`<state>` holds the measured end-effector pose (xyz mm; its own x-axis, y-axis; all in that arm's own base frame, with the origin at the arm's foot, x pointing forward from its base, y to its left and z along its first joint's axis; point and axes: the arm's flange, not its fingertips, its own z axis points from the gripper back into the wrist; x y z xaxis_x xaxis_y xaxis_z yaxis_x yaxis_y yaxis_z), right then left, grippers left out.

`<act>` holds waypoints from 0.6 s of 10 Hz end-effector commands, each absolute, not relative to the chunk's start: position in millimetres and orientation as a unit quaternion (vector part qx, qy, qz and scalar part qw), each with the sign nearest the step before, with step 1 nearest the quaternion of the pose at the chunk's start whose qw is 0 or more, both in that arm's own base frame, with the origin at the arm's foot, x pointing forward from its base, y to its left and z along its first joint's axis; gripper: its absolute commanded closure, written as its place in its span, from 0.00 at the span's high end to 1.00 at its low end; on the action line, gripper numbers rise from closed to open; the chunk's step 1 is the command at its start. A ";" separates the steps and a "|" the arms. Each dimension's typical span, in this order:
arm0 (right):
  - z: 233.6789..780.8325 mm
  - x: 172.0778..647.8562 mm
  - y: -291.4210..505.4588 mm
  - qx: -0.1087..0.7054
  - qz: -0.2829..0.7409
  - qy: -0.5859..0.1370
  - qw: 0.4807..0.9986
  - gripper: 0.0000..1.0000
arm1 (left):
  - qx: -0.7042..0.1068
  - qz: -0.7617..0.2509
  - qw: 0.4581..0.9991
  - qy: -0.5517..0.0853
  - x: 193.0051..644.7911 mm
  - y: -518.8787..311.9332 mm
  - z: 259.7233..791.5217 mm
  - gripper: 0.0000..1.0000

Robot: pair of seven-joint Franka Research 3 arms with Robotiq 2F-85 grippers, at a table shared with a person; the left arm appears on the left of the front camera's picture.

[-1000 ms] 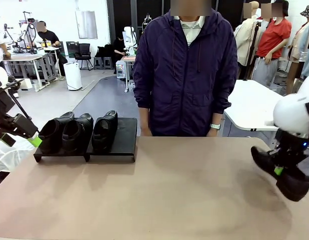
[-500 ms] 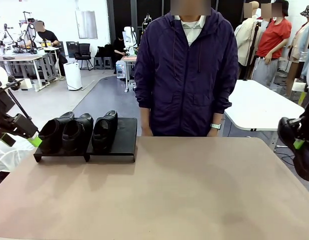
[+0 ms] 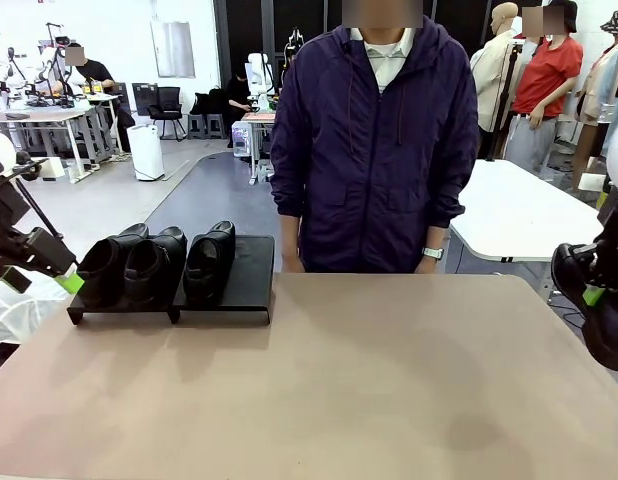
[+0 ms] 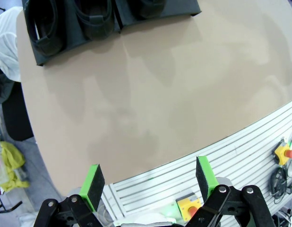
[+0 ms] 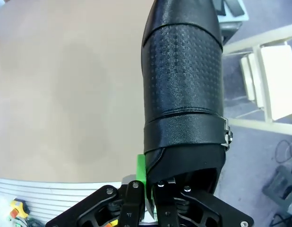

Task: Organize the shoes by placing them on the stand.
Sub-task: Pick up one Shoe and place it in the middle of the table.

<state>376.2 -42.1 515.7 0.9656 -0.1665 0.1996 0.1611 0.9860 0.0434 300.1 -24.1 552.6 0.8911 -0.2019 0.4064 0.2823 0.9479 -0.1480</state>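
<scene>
The right pincer is clamped tight on the back rim of a black shoe, a green pad pressed against the shoe's edge; the shoe runs away from the fingers, its textured upper and strap facing the wrist camera, its toe out past the bench's edge. From the front, this right pincer hangs at the far right of the picture, off the bench's right end and above its level, with the held shoe tilted and partly cut off by the frame; the white arm above it is barely visible. The left pincer stands wide open with nothing between its green pads, looking down over the near edge of the bench. In the front view the left pincer sits at the left end of the bench, just beside the leftmost shoe, though whether it touches it I cannot tell. The stand rests at the bench's far left and carries three shoes side by side, toes away from the robot, filling its left part, while its right end is bare. A person in a dark purple jacket stands at the far side, arms down, hands behind the bench's edge.
</scene>
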 end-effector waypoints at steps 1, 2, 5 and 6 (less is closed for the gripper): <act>537.4 368.4 -7.4 0.006 -0.093 -0.123 0.988 0.00 | -0.100 -0.132 0.967 -0.192 300.5 -21.4 555.0 1.00; 553.7 363.1 43.8 -0.006 -0.082 -0.131 0.988 0.00 | -0.100 -0.132 0.967 -0.192 300.5 -21.4 555.0 1.00; 557.1 362.3 175.7 -0.012 -0.054 -0.113 0.992 0.00 | -0.100 -0.132 0.967 -0.192 300.5 -21.4 555.0 1.00; 546.5 362.6 210.9 0.001 -0.032 -0.095 0.995 0.00 | -0.100 -0.132 0.967 -0.192 300.5 -21.4 555.0 1.00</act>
<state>338.5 200.5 548.3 0.9721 -0.0608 0.2267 0.0654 0.9978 -0.0129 300.0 -24.3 552.8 0.8910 -0.2024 0.4064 0.2827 0.9478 -0.1476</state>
